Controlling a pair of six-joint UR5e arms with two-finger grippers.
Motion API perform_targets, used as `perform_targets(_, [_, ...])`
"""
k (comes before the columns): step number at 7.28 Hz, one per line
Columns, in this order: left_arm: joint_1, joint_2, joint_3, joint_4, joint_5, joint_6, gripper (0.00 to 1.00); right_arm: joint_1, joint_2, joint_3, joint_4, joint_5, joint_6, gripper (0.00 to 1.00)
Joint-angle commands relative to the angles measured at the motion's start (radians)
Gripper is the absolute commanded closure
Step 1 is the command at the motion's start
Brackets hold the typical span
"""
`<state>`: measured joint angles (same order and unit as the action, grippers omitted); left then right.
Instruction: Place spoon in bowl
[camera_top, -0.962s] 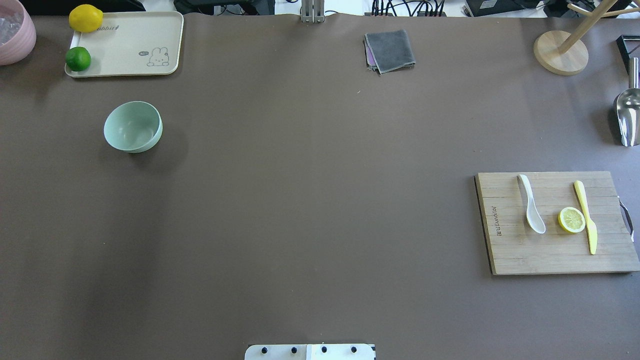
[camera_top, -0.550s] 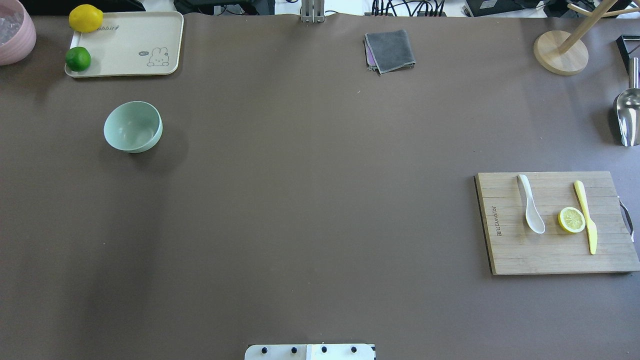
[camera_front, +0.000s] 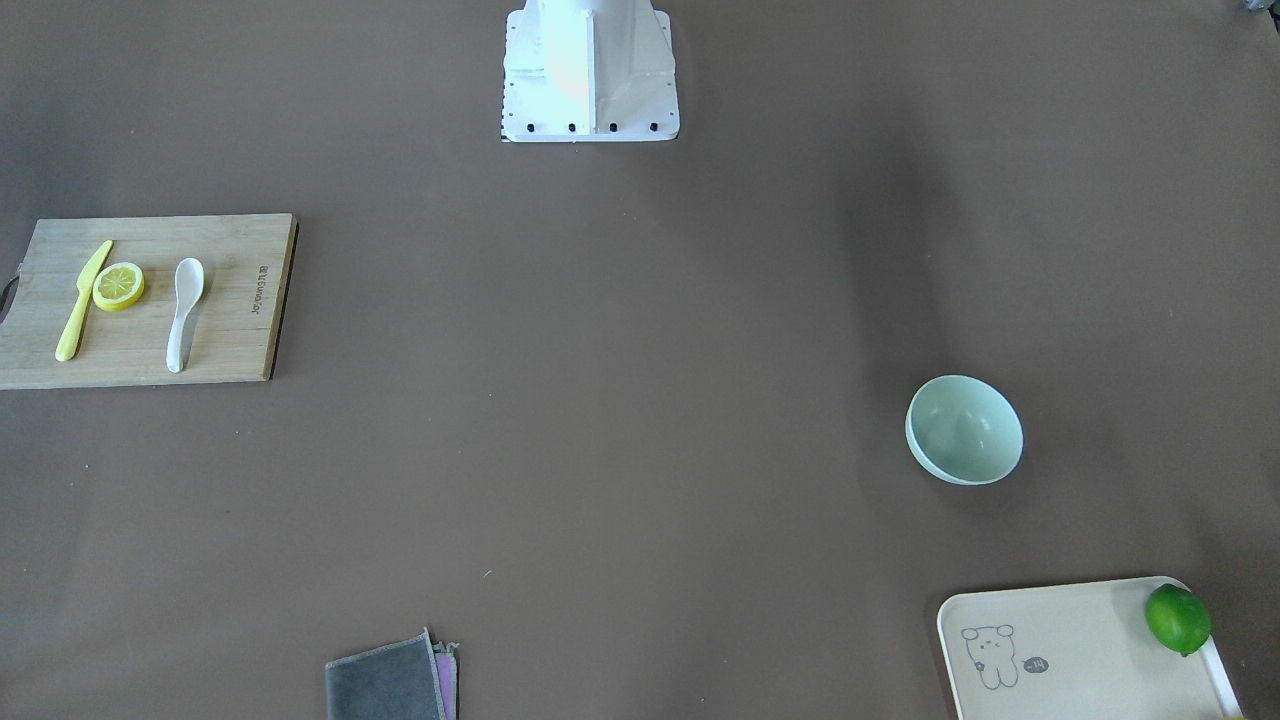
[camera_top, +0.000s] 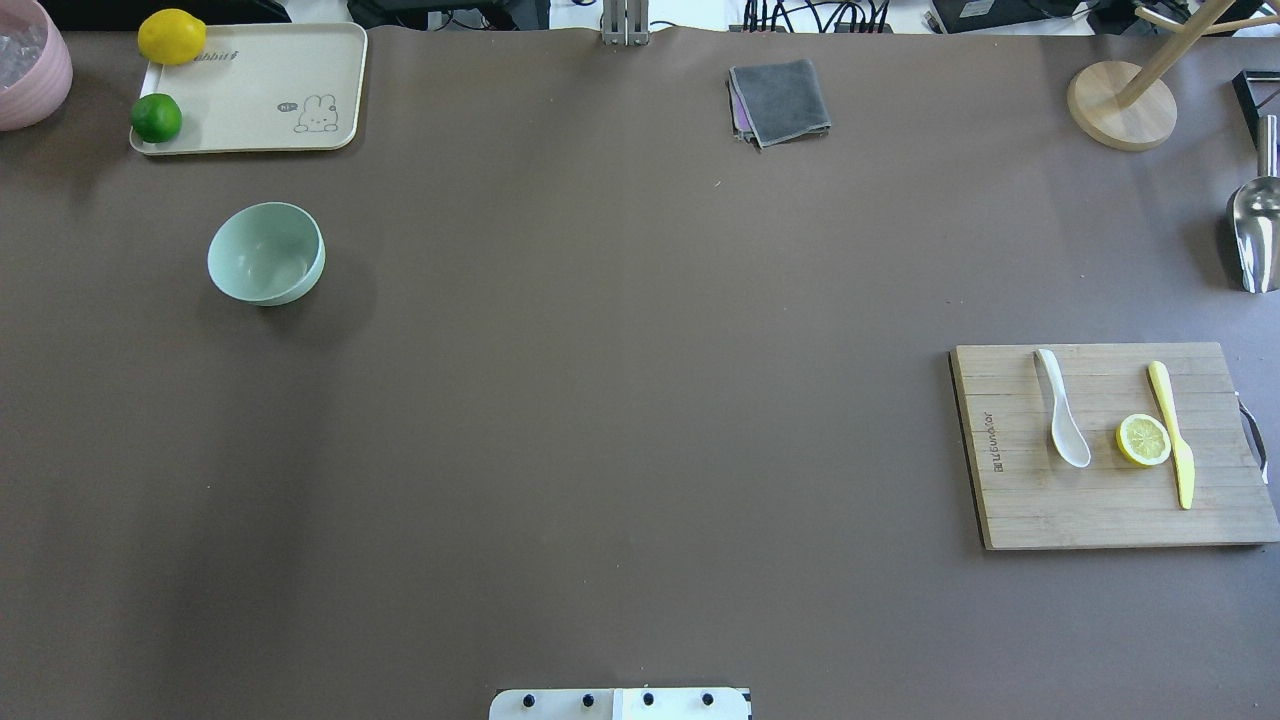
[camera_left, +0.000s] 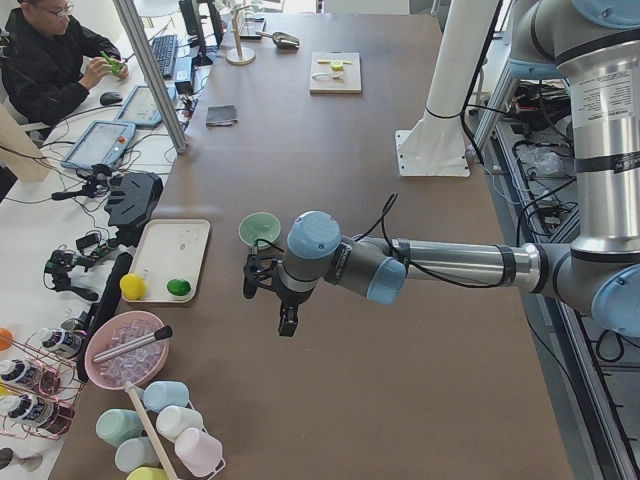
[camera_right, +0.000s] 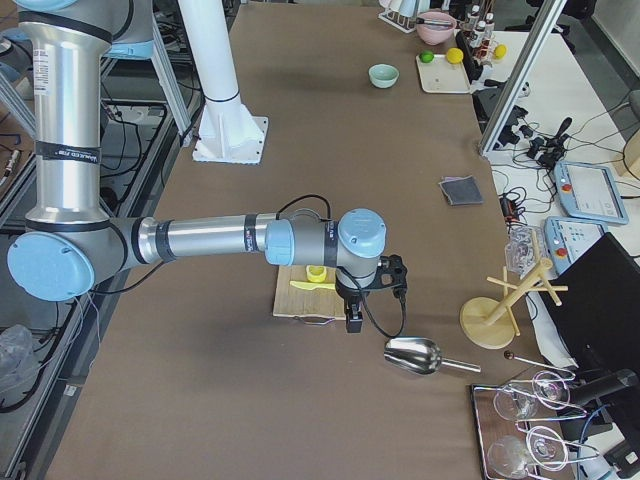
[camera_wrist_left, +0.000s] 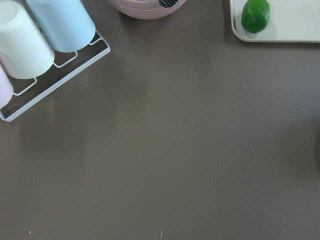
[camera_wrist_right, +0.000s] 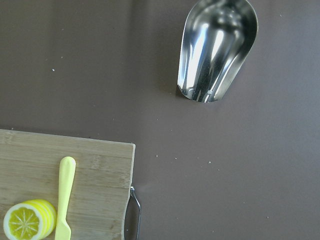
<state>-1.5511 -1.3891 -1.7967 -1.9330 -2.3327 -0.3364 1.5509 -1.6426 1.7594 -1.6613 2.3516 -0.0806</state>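
**Bamboo board (camera_top: 1100, 520) carried spoon (camera_top: 1063, 408); right arm nearer**

On the tabletop (camera_top: 640, 400) the board lay right, the bowl (camera_top: 265, 253) far left. The spoon ran fore-aft, scoop toward the robot, inboard of the right pincer (camera_right: 353, 322), which was wide open.

The left arm (camera_left: 450, 263) and the right arm (camera_right: 200, 240) are bare silver tubes joined by grey housings with pale-blue round caps. A thin black cable (camera_right: 300, 197) loops at each wrist. The left claw (camera_left: 287, 325) and right claw (camera_right: 352, 322) are black. The white column (camera_right: 215, 70) stands on a square base plate (camera_front: 590, 112) with dark screws along its edge.
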Motion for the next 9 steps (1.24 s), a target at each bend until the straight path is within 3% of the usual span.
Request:
perform_targets(1, [0.002, -0.043, -0.015, -0.006, -0.014, -0.007, 0.02, -0.002, 0.004, 0.002, 0.000, 0.005, 0.002, 0.00])
perform_targets(3, [0.031, -0.106, -0.003, -0.035, -0.014, -0.001, 0.02, -0.002, 0.012, 0.009, 0.000, 0.014, 0.004, 0.00])
perform_targets(4, [0.063, -0.105, 0.009, -0.151, -0.014, -0.009, 0.02, -0.002, 0.029, 0.031, 0.002, 0.070, 0.002, 0.00])
perform_targets(5, [0.130, -0.111, 0.054, -0.249, -0.013, -0.069, 0.02, -0.002, 0.083, 0.028, 0.002, 0.072, 0.004, 0.00])
perform_targets(7, [0.270, -0.217, 0.108, -0.267, -0.013, -0.267, 0.02, -0.003, 0.136, 0.015, 0.000, 0.078, 0.013, 0.00])
perform_targets(8, [0.346, -0.284, 0.172, -0.302, -0.005, -0.268, 0.02, -0.020, 0.147, 0.018, 0.009, 0.090, 0.016, 0.00])
perform_targets(9, [0.371, -0.368, 0.307, -0.375, -0.001, -0.273, 0.02, -0.031, 0.133, 0.009, 0.088, 0.086, 0.018, 0.00])
